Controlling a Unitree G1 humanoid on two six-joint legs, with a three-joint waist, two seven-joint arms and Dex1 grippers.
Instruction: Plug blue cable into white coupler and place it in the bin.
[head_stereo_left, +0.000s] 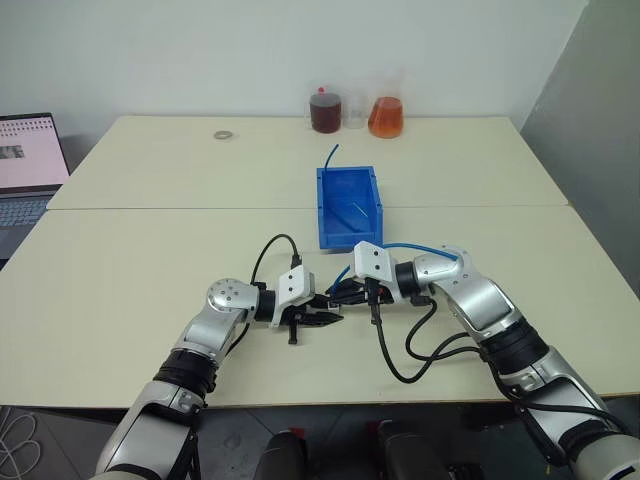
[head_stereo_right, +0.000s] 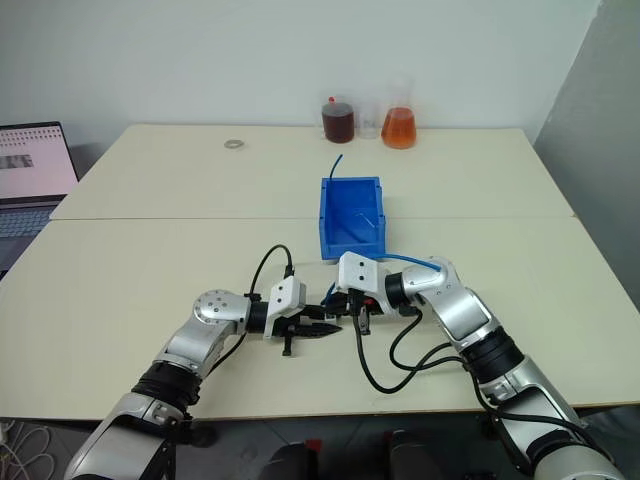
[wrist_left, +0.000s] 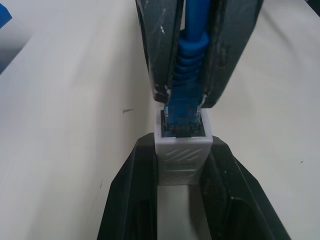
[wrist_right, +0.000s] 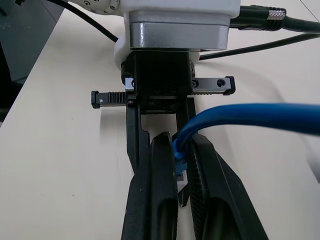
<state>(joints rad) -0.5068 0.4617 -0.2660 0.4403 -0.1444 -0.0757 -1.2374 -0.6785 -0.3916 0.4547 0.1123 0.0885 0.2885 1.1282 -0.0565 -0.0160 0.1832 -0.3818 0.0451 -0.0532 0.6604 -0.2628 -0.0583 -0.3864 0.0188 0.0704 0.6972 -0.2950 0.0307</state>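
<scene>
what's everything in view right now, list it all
table: two, cream, pushed together
bin: one, bright blue, middle of table
blue cables: two, one runs from the right hand back over the right arm, one in the bin
white coupler: one, in the left hand, cable plug at its mouth
flasks: two, dark red and orange liquid, far edge
ring: one, grey, far left
laptop: one, open, left edge
left hand: shut on white coupler
right hand: shut on blue cable
</scene>
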